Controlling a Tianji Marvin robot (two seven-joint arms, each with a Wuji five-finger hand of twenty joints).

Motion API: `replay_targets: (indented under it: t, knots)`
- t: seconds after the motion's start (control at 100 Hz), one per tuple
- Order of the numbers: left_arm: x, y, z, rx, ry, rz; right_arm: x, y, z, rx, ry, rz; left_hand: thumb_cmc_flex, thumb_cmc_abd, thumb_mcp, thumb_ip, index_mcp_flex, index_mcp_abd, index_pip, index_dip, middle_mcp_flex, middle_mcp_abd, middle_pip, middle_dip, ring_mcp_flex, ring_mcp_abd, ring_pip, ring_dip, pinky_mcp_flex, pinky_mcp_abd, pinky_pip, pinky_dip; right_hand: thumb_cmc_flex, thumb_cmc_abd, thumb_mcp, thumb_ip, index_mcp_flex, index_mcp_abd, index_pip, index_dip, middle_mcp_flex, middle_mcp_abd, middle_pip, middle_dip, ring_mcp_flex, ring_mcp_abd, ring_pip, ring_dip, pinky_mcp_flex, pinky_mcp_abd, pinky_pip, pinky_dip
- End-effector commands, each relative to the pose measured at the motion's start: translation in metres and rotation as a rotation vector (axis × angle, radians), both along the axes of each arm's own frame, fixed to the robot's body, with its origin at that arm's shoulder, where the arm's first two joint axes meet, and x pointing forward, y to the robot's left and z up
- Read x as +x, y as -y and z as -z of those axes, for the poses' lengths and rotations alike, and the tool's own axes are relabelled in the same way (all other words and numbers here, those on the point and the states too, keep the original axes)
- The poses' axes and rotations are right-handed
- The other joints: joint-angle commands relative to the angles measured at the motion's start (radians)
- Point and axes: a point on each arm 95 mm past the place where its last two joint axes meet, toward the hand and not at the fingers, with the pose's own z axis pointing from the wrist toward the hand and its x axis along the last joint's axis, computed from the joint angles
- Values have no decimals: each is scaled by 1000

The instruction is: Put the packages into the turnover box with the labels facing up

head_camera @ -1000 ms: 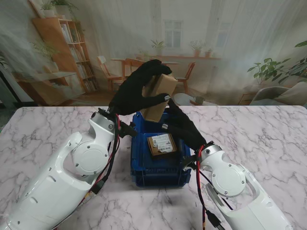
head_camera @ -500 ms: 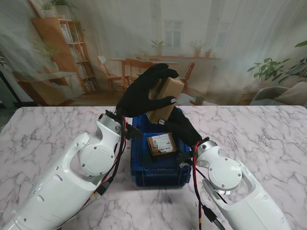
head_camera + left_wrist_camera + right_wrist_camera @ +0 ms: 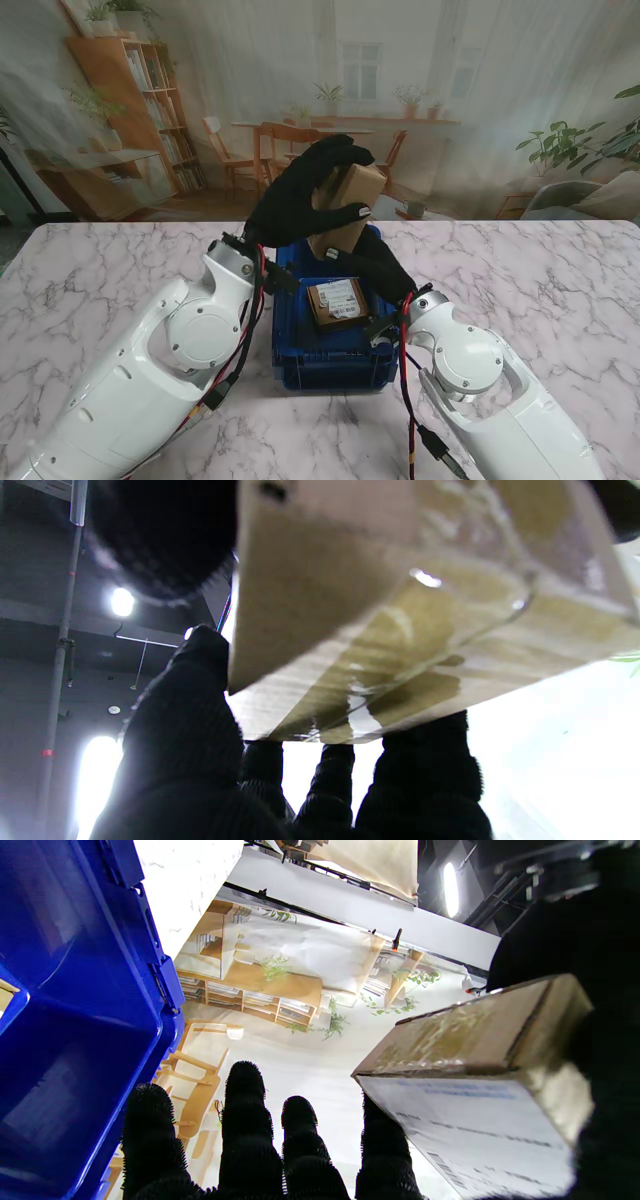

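**While one package sits in the box, another is up in the air**

With its black-gloved fingers wrapped around a brown cardboard package (image 3: 345, 210), the left hand (image 3: 300, 200) holds it raised over the far end of the blue turnover box (image 3: 330, 355). It's tilted, not level. From the right wrist view you can see a white printed label on that package's (image 3: 480, 1090) underside, facing down toward that camera.

The right hand (image 3: 378, 262) is just under and beside the held package, fingers spread and straight, nothing in its grasp. Can't tell if it actually touches the cardboard.

Inside the box there's a second package (image 3: 337, 300) lying flat, white label up. The box sits on the marble table (image 3: 560, 290) between the two arms.
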Motion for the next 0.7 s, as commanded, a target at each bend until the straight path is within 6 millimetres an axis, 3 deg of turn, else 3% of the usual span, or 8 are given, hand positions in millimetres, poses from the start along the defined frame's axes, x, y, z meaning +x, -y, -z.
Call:
replay_targets:
  t: [0.0, 0.17, 0.28, 0.32, 0.42, 0.48, 0.53, 0.69]
  knots:
    - [-2, 5, 2, 2, -14, 15, 0, -1, 0, 10, -6, 15, 206, 106, 185, 27, 49, 80, 159, 34, 18, 8, 19, 2, 53, -110, 87, 12, 72, -251, 175, 78, 50, 1, -19, 16, 18, -138, 116, 48, -23, -25, -10, -7, -17, -17, -55, -6, -13, -13, -14, -17]
    - [0, 6, 6, 9, -27, 18, 0, 1, -1, 34, -5, 44, 204, 108, 180, 21, 48, 81, 156, 28, 16, 9, 13, -2, 52, -109, 85, 11, 72, -251, 176, 79, 157, 45, -90, 35, 51, -239, 355, 102, -17, -34, 95, 39, -15, -27, -51, -9, -14, -28, -17, -20]
    - [1, 4, 8, 12, -37, 15, 0, 2, -1, 50, 3, 65, 199, 112, 170, 12, 44, 82, 150, 22, 12, 12, 7, -7, 48, -107, 81, 9, 67, -247, 173, 78, 256, 79, -130, 62, 90, -270, 474, 132, 7, -89, 261, 115, 1, -35, -40, -9, -15, -41, -19, -23]
    - [2, 4, 9, 14, -41, 14, 0, 3, -2, 59, 4, 70, 204, 116, 154, 0, 44, 82, 146, 17, 12, 12, 0, -15, 47, -106, 78, 7, 64, -246, 170, 78, 268, 73, -85, 71, 104, -274, 508, 140, 58, -116, 289, 132, 11, -40, -33, -10, -14, -42, -21, -25]
    - [3, 3, 12, 19, -53, 14, -1, 4, -2, 79, 1, 85, 218, 128, 91, -22, 40, 98, 142, 20, 6, 17, -24, -39, 43, -99, 59, -13, 57, -237, 163, 79, 239, 27, 180, 48, 167, -273, 586, 157, 186, -179, 321, 164, 48, -53, -10, -7, -13, -56, -25, -38]
    - [4, 3, 14, 26, -62, 16, -1, 5, -2, 80, 7, 102, 220, 139, 38, -30, 31, 120, 145, 37, -2, 25, -37, -55, 38, -95, 50, -30, 52, -231, 161, 82, 270, 10, 193, -19, 220, -274, 632, 120, 271, -201, 336, 178, 88, -58, 13, 1, -2, -63, -25, -45]
    - [5, 2, 15, 33, -68, 17, -2, 6, -3, 91, 7, 114, 190, 161, 0, -37, 19, 134, 124, 30, -13, 30, -47, -63, 30, -91, 41, -40, 45, -226, 154, 80, 299, -4, 198, -40, 244, -279, 679, 86, 313, -205, 342, 188, 109, -62, 30, 7, 3, -65, -24, -54]
    - [6, -1, 18, 48, -84, 18, -5, 10, -3, 94, 27, 144, 130, 221, -91, -43, 20, 156, 54, 11, -20, 35, -78, -90, 12, -80, 6, -86, 14, -203, 124, 74, 354, -38, 227, -48, 284, -293, 725, 62, 388, -200, 354, 199, 157, -69, 69, 21, 19, -65, -20, -69]
